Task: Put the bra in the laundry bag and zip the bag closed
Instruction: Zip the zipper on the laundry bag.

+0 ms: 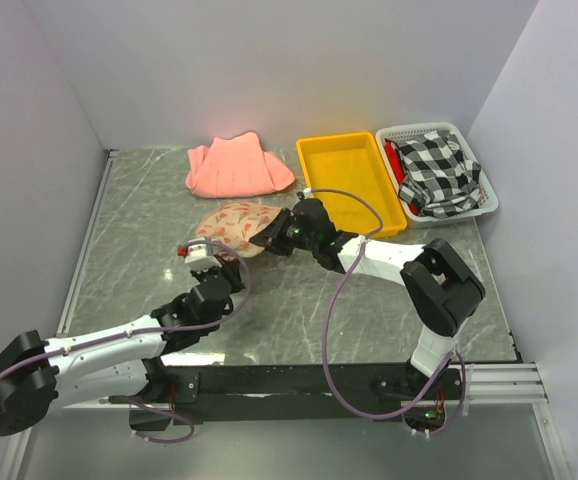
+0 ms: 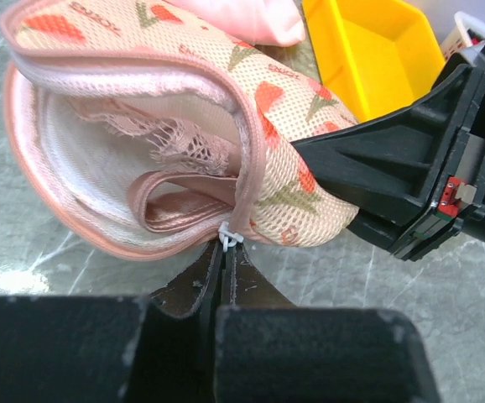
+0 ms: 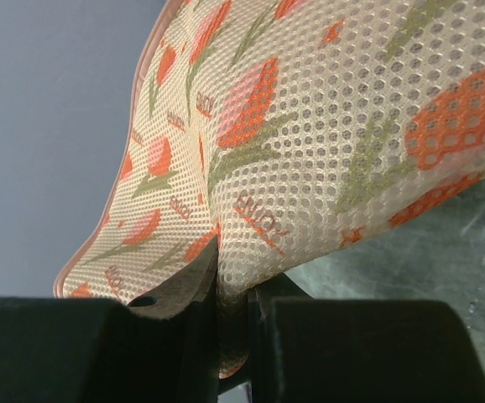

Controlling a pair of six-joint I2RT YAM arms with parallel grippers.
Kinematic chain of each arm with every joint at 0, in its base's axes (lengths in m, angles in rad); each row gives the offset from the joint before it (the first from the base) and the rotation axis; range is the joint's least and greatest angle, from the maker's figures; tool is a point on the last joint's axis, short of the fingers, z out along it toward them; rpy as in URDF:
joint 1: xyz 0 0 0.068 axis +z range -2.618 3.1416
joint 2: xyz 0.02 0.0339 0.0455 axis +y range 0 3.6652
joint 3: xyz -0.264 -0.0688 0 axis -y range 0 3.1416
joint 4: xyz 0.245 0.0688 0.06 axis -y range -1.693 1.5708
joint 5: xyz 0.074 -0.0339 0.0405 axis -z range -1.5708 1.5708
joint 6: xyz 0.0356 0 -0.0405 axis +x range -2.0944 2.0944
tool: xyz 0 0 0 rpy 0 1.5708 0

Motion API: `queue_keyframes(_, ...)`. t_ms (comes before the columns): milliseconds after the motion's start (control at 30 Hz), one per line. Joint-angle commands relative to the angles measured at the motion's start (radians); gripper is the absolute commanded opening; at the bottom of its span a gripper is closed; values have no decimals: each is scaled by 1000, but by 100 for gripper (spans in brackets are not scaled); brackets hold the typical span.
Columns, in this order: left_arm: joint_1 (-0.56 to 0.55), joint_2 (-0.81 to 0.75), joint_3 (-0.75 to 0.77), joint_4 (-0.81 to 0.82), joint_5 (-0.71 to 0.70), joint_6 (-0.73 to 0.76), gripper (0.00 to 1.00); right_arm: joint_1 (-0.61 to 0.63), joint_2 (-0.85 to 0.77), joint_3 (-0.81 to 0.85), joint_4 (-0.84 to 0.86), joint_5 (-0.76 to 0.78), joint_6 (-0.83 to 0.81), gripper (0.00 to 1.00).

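One beige printed mesh pouch [image 2: 297,138] holds one shiny pink satin bra [image 2: 179,214]; left claw [image 2: 226,259] pinches its zip pull [image 2: 230,237], right claw [image 3: 236,311] clamps its mesh.

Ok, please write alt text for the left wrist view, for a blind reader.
The left gripper pinches the zip pull of the half-open laundry bag, the bra inside. The right gripper clamps the bag's far side; a yellow tray lies behind.

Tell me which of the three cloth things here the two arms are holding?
The beige laundry bag with red-orange prints: the left gripper pinches its zip, the right gripper its mesh. The salmon-pink cloth and checked cloth lie untouched.
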Motion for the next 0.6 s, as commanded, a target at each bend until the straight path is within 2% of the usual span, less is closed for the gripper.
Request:
queue_keyframes(0,32,-38,-28,-36,-47,9,1,-9,-37,27,-80,-19,-113,0)
queue_keyframes(367,32,-48,-60,-47,28,-23,1,-11,4,58,-195,-48,-207,0)
queue_keyframes(400,32,-40,-62,-39,59,-28,1,-9,12,61,-191,-57,-201,3)
queue_keyframes(433,32,-32,-65,-17,70,-32,1,-6,27,65,-169,-91,-193,12)
queue_keyframes(500,32,1,-68,5,96,-58,1,-3,38,61,-139,-120,-156,17)
queue_keyframes(567,27,34,-70,23,114,-84,1,0,47,50,-97,-141,-126,32)
